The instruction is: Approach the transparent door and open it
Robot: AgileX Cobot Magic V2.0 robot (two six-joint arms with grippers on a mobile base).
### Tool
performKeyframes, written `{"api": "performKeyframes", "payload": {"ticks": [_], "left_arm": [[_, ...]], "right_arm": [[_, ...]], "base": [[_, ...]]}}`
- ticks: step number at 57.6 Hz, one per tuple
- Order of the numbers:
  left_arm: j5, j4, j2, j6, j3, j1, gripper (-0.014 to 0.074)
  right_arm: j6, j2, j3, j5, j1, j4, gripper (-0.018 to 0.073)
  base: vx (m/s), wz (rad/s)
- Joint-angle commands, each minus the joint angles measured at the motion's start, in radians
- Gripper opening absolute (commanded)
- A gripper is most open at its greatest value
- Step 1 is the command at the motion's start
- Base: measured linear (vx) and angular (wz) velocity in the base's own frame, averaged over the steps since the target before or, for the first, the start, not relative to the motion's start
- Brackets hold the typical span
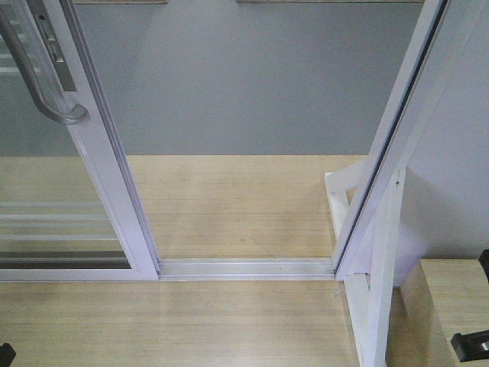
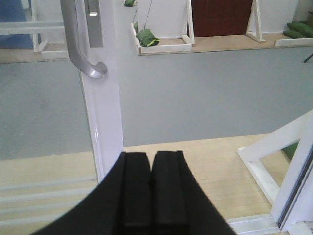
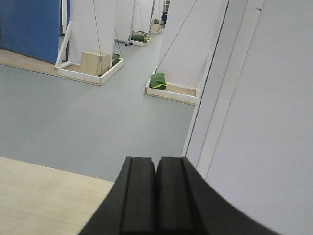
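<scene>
Closed left end effector [image 2: 151, 191], white-framed transparent door [image 2: 100, 112]

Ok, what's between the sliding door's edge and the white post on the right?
Nothing stands there in the front view: only the metal floor track runs from the door to the post, with bare wooden floor beyond.

The front-facing camera looks steeply down at the floor track [image 1: 244, 267] from close range, the transparent door [image 1: 99, 160] at left. The left wrist camera looks forward over its closed left end effector [image 2: 151, 161], near the same door's handle [image 2: 80, 44]. The right wrist camera faces forward past the right end effector [image 3: 156, 166], alongside the white frame post [image 3: 215, 93]; both wrist views share the grey floor [image 3: 88, 112] beyond.
</scene>
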Motion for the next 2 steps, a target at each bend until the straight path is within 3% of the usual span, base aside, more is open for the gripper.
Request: {"api": "performKeyframes", "payload": {"ticks": [1, 2], "left_arm": [[-0.08, -0.008, -0.013, -0.009, 0.024, -0.003, 0.0004], [-0.08, -0.008, -0.013, -0.009, 0.024, -0.003, 0.0004]], "right_arm": [[-0.001, -0.015, 0.014, -0.076, -0.006, -0.006, 0.0], [-0.001, -0.015, 0.014, -0.076, -0.006, -0.006, 0.0]], "base": [[0.0, 0.0], [0.0, 0.0]]}}
